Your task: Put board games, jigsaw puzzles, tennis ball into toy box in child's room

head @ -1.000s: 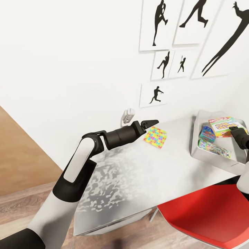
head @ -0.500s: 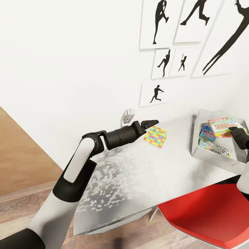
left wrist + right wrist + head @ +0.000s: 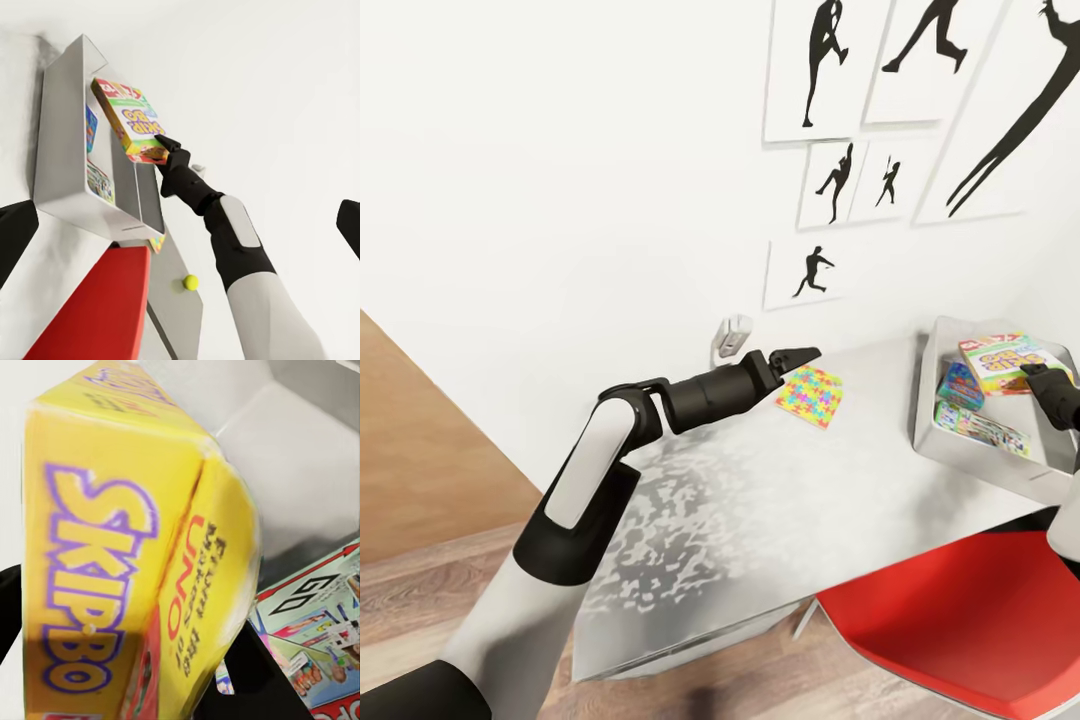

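Two arms up over the table [image 3: 780, 500]. Nearest: red chair [image 3: 960, 620] seat tucked at the table's near right edge, wood-plank floor [image 3: 420, 590] at near left.

Left arm reaches forward over the light grey top; left gripper [image 3: 792, 354] hovers just above the far left corner of one jigsaw puzzle [image 3: 812, 394], not touching it as far as I can tell. Left wrist view has its two fingertips at opposite edges of the picture, so jaws spread wide, nothing between them. The puzzle lies flat on the tabletop, mid-table, towards the wall.

Right side: toy box [image 3: 923, 400] sits on the table's right part, near the wall. Inside it, small blue game [image 3: 958, 385] leaning at the left wall, Monopoly box [image 3: 980, 425] lying on the floor of the bin towards the near side. Right gripper [image 3: 1038, 377] is over the bin, clamped on the near edge of the Skip-Bo box [image 3: 1000, 358], which is held tilted above the far half of the bin. Right wrist view confirms: yellow Skip-Bo box pinched between the dark fingers, Monopoly board print below it.

Left wrist view also catches the tennis ball [image 3: 191, 282] on the dark grey top, beyond the bin, well apart from it, and a bit of a second multicolour puzzle [image 3: 157, 243] peeking out just past the bin's wall.

Far: white wall with black silhouette prints [image 3: 890, 120], small white fixture [image 3: 732, 336] at the table's back edge.
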{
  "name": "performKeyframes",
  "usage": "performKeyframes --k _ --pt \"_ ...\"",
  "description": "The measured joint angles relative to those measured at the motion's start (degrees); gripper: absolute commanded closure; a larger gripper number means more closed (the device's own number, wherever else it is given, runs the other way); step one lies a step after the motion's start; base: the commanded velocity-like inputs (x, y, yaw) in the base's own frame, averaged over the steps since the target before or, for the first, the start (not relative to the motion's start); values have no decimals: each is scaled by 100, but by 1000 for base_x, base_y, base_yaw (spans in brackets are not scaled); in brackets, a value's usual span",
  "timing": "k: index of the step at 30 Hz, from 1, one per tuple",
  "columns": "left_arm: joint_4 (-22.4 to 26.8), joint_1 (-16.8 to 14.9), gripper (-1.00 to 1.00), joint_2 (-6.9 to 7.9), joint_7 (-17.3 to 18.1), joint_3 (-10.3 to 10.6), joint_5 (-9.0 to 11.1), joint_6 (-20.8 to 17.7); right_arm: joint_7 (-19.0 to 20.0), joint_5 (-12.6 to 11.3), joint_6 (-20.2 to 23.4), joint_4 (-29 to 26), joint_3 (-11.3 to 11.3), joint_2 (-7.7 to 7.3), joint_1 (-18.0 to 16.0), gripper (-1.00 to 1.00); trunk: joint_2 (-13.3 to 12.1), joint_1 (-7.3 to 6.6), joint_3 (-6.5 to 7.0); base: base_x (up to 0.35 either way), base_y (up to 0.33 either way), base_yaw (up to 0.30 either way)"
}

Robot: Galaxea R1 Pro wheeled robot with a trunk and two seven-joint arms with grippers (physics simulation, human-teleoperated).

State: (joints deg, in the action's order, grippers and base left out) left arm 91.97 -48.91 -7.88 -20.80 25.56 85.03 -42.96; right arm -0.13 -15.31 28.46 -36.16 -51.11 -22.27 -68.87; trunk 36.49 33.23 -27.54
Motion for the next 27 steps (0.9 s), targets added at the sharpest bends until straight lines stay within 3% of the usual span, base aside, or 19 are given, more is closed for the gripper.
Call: performKeyframes --k 9,27 --pt "-3 -3 -100 -1 -5 158 -9 22 168 -28 11 -1 6 -88 9 100 0 0 0 108 0 0" --pt "-1 -12 -100 -1 -4 194 -11 32 208 -34 216 40 1 -207 -4 100 0 0 0 17 0 0"
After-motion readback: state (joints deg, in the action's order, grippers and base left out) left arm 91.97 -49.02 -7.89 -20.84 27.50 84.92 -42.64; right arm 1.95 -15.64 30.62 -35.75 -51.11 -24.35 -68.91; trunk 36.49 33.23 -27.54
